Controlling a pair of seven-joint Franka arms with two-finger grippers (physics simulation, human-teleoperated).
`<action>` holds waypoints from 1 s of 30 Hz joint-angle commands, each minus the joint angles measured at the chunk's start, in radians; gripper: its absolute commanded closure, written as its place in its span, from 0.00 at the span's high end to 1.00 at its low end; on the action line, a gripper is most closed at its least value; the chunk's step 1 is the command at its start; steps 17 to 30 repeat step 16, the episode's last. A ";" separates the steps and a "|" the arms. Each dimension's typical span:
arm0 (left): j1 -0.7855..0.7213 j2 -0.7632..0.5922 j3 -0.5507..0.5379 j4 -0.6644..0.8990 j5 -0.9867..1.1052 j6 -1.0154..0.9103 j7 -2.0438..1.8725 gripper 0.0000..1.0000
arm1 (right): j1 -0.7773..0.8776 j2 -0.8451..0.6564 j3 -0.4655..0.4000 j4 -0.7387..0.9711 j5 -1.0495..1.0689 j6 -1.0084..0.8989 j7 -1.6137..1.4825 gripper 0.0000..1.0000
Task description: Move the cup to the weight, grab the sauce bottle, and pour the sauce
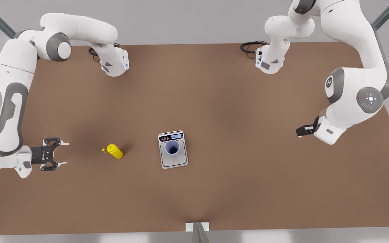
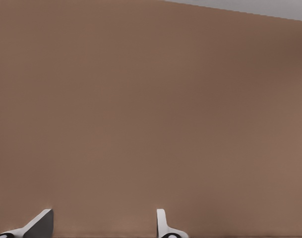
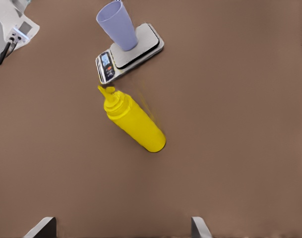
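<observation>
The lavender cup [image 1: 172,148] [image 3: 118,25] stands upright on the plate of the silver weight [image 1: 173,150] [image 3: 141,47]. The yellow sauce bottle [image 1: 115,151] [image 3: 133,121] rests on the table towards the front view's left of the weight, apparently upright. Nothing touches it. My right gripper [image 1: 63,153] [image 3: 121,225] is farther to the front view's left, level with the bottle and facing it. It is open and empty, a clear gap short of the bottle. My left gripper [image 1: 299,132] [image 2: 101,223] waits at the front view's right, open over bare table.
The brown table [image 1: 248,175] carries only the weight, cup and bottle. Both arm bases [image 1: 115,64] [image 1: 270,60] stand at the far edge with black cables beside them. A small white bracket [image 1: 197,226] sits at the near edge.
</observation>
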 commanded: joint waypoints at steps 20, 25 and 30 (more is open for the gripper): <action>-0.012 -0.002 0.008 0.000 0.007 -0.006 0.017 1.00 | 0.409 -0.465 -0.157 -0.274 -0.331 0.188 1.288 1.00; -0.012 -0.002 0.008 0.000 0.007 -0.006 0.017 1.00 | 0.409 -0.465 -0.157 -0.274 -0.331 0.188 1.288 1.00; -0.012 -0.002 0.008 0.000 0.007 -0.006 0.017 1.00 | 0.409 -0.465 -0.157 -0.274 -0.331 0.188 1.288 1.00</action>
